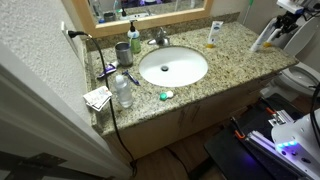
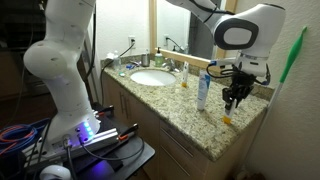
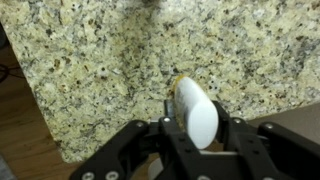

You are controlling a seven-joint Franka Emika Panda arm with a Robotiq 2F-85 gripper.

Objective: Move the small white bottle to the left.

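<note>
- Gripper (image 2: 233,103) hangs over the granite worktop (image 2: 190,115) at the end far from the sink (image 2: 150,77). It points straight down.
- Claw is narrow. In the wrist view its two black fingers (image 3: 166,128) are still closing around the small white bottle (image 3: 198,112).
- The bottle's white body faces the wrist camera, and its yellow-orange band is at the far end, down by the stone.
- In an exterior view the bottle (image 2: 227,120) shows as a small yellowish bit right under the fingertips, at the worktop surface. Cannot tell if it touches the stone or is just lifted.
- The bottle is near that end edge of the worktop. The wrist view shows the stone edge just beside it on two sides.
- A white tube (image 2: 203,90) stands upright just beside the gripper, on the sink side, apart from the bottle.
- The clear bottle (image 1: 122,92) stands at the opposite end of the worktop, beyond the sink and near the front edge.
- The faucet (image 1: 158,38) is at the back edge behind the sink.
</note>
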